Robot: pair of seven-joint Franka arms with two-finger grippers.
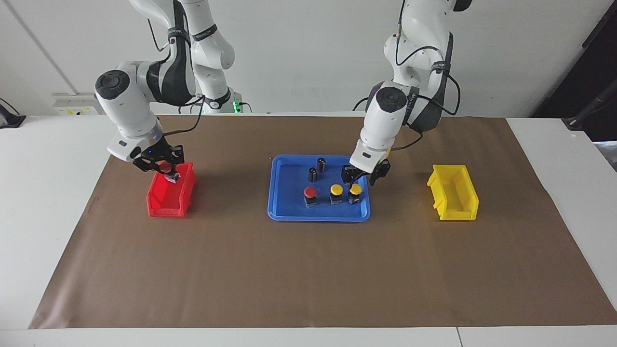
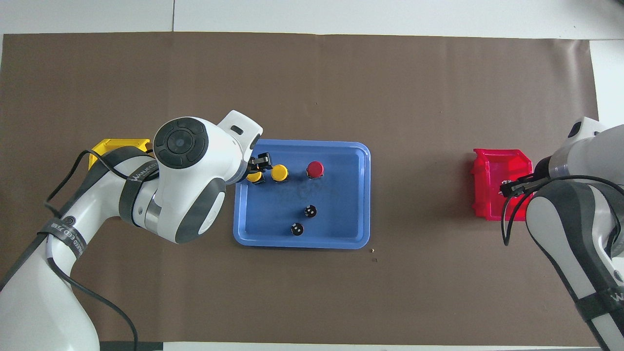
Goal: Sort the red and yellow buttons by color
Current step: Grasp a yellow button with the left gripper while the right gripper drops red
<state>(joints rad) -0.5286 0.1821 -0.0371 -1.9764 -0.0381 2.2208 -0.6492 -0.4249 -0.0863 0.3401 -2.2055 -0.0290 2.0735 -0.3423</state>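
Right pincer (image 1: pixel 166 169) gripping red button (image 1: pixel 166 167) over red bin (image 1: pixel 166 205): release next. Left pincer (image 1: pixel 359 176) just above yellow button (image 1: pixel 355 190) in tray (image 1: pixel 318 216), still coming down: close, lift.

My arms: glossy white shells, dark grey joint caps, black cables strapped on, grey lettered bands. Left hand (image 1: pixel 359 176) and right hand (image 1: pixel 161 163) black.
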